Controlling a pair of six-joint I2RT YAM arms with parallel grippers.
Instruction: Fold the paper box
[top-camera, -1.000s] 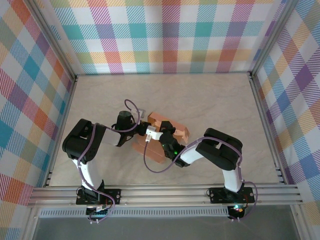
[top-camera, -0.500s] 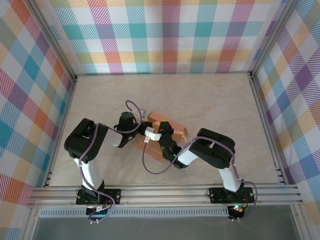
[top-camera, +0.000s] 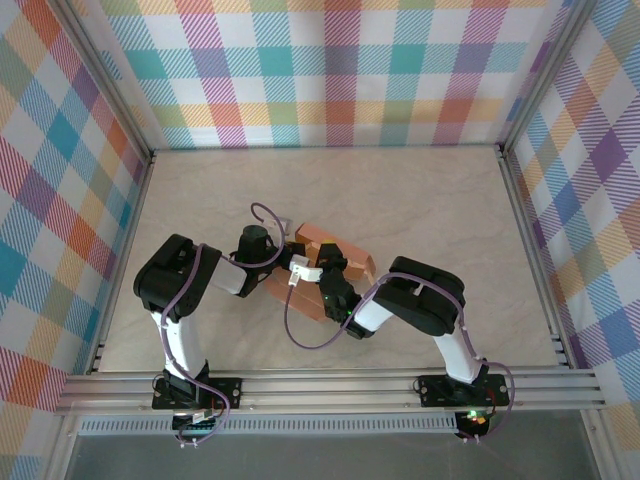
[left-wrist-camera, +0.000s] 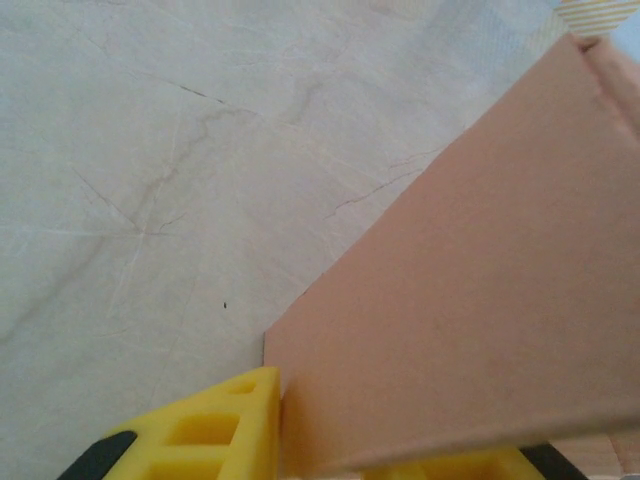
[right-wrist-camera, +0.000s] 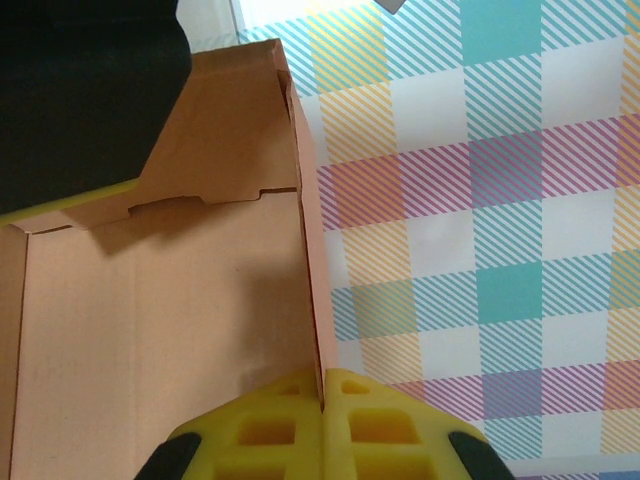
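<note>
Plainly, the paper box (top-camera: 335, 262) sits half-formed near the middle of the surface (top-camera: 430, 200), between both arms. The right gripper (right-wrist-camera: 325, 425) has its jaws closed on the edge of one upright wall; the left gripper (left-wrist-camera: 320, 455) looks to pinch a flat panel between its jaws. Thin card like this should be light, springy and easily creased, so I judge holds belong at wall edges near fold lines, with gentle pressure, never mid-panel

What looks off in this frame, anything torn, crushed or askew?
Nothing stands out. The paper box is half-folded, its card clean, with no tears or crushed corners visible. The right fingers pinch one wall, and the left fingers grip another panel.
</note>
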